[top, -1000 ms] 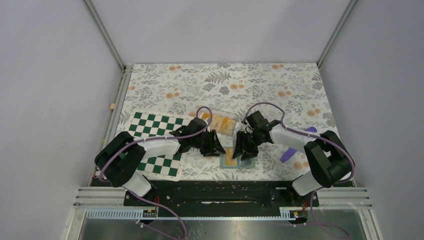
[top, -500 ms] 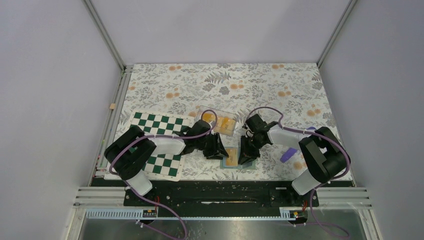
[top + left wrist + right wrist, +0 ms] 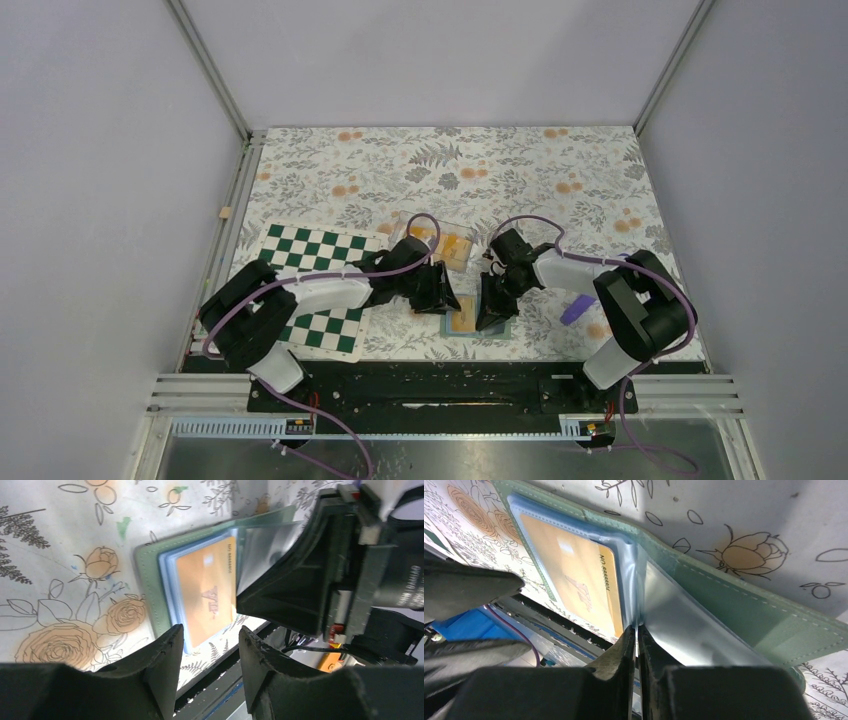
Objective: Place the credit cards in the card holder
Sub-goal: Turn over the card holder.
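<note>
Your right gripper (image 3: 636,632) has its jaws clenched on the free edge of a clear sleeve (image 3: 689,615), one leaf of the card holder (image 3: 744,605). A second ago those jaws stood wide above the holder, so this pinch is the new event: you now have a page in hand and can lift it to turn it or open its pocket.

Just left of the pinch, one orange credit card (image 3: 569,570) already sits flat in the neighbouring sleeve, printed side up.

Your left gripper (image 3: 210,640) has edged in from the side since then and hangs low by the holder's left edge. Its jaws are apart with nothing between them, so no card is ready for the pocket you are opening. The cloth and the table's dark front edge show through the gap.

The holder lies open on the flowered cloth (image 3: 60,580), near the table's front edge and between the two grippers. The remaining credit cards (image 3: 455,246) rest in a clear tray (image 3: 466,262) just behind, partly hidden by the left arm. The chequered board (image 3: 310,255) lies off to the left.

My judgement is that the pinch only prepares a slot. The left arm must fetch a card from the tray while you hold the thin sleeve, which looks limp and could slip.
</note>
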Motion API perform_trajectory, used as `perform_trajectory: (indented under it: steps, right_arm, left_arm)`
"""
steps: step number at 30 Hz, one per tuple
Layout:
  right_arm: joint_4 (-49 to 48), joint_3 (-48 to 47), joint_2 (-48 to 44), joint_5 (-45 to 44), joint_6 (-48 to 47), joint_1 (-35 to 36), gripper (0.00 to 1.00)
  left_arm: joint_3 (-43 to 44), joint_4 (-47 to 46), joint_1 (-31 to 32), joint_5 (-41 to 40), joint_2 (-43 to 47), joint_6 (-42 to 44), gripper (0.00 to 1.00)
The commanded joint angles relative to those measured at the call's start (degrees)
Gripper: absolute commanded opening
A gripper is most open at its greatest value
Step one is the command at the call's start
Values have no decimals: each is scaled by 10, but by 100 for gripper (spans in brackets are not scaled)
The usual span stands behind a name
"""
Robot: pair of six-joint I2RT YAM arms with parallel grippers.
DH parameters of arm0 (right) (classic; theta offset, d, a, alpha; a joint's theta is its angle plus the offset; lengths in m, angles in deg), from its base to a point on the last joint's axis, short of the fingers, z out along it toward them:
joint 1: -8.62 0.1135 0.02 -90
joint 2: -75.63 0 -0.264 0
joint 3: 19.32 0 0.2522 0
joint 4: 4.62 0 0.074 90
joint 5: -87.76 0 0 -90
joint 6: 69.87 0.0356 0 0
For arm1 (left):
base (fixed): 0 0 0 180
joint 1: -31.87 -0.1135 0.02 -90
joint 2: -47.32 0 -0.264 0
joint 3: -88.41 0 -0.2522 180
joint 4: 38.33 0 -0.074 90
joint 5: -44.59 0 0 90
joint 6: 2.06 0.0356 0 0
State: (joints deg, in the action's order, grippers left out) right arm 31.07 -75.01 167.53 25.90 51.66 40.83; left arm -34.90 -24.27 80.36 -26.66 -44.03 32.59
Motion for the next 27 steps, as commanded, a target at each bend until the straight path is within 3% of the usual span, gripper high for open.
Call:
perform_trajectory:
  steps: [1, 27]
  right_arm:
    - [-7, 4, 22, -25, -13, 3, 11]
    - [-10, 4, 40, -14, -16, 3, 9]
  left_arm:
    - [26, 32, 9, -57, 41, 16, 44]
    - [45, 6, 19, -31, -25, 22, 37]
